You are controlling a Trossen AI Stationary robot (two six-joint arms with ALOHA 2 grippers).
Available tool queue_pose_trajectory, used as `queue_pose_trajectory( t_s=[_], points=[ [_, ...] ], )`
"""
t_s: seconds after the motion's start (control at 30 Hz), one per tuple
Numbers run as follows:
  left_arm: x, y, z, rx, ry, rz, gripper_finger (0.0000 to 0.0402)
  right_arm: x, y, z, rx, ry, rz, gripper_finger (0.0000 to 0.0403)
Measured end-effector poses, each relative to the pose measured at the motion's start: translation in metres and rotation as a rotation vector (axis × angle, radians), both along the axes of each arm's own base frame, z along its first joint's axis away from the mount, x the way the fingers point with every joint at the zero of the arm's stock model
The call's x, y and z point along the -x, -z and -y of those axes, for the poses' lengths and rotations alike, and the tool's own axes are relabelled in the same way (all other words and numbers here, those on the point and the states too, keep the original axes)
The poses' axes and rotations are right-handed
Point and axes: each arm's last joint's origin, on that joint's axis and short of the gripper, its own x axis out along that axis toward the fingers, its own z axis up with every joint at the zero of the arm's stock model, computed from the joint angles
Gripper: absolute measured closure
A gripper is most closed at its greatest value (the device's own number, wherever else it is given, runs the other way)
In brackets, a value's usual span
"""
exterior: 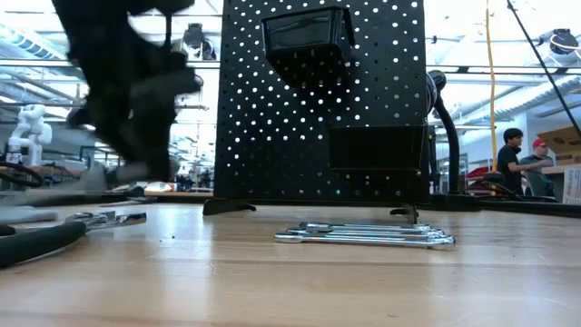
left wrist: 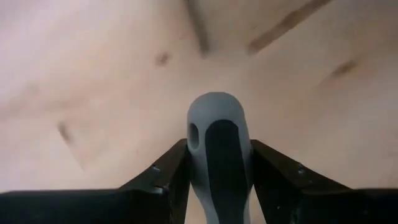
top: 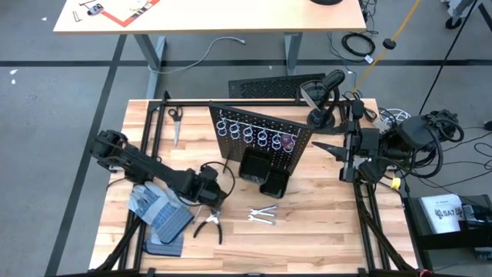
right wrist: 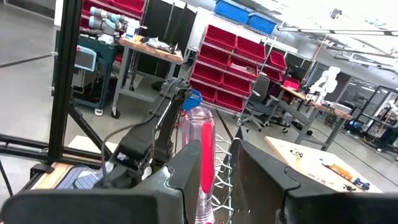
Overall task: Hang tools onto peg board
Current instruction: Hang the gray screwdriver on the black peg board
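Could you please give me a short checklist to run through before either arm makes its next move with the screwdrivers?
1. Left gripper shut on the grey-handled screwdriver: ok.
2. Right gripper clear of the red-handled screwdriver: ok.
3. Red-handled screwdriver close to the silver rings: ok.
4. Peg board upright on the table: ok.
5. Which ring is free for the next tool: cannot tell.
6. Pliers and wrenches on the table, still to hang: not ok.
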Motion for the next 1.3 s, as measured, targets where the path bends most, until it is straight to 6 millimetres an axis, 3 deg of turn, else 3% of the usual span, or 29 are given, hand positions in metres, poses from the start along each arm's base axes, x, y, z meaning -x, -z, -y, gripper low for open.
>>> queue_pose_trajectory(
  t_s=[0.3,0.6,0.73,0.83,1.0,1.3],
  points=[
    [0.015,-0.085,0.006,-0.202,0.16,0.216,0.0253,0.0,-0.002,0.0,-0.012,0.001,0.022,0.0303],
    [0.034,-0.205,0.023,-0.584,0.343,0.611,0.0253,0.0,-0.002,0.0,-0.013,0.001,0.022,0.0303],
    [0.034,-0.259,0.033,-0.791,0.504,0.792,0.0253,0.0,-0.003,0.0,-0.014,0.002,0.024,0.0303],
    [0.033,-0.288,0.037,-0.965,0.663,0.989,0.0253,0.0,-0.003,0.0,-0.016,0.002,0.029,0.0303],
    [0.03,-0.31,0.023,-1.243,0.624,1.076,0.0253,-0.002,-0.004,-0.001,-0.019,0.002,0.042,0.0303],
    [0.016,-0.312,-0.016,-1.378,0.554,0.966,0.0253,-0.004,-0.005,-0.002,-0.025,0.002,0.054,0.0303]
  ],
)
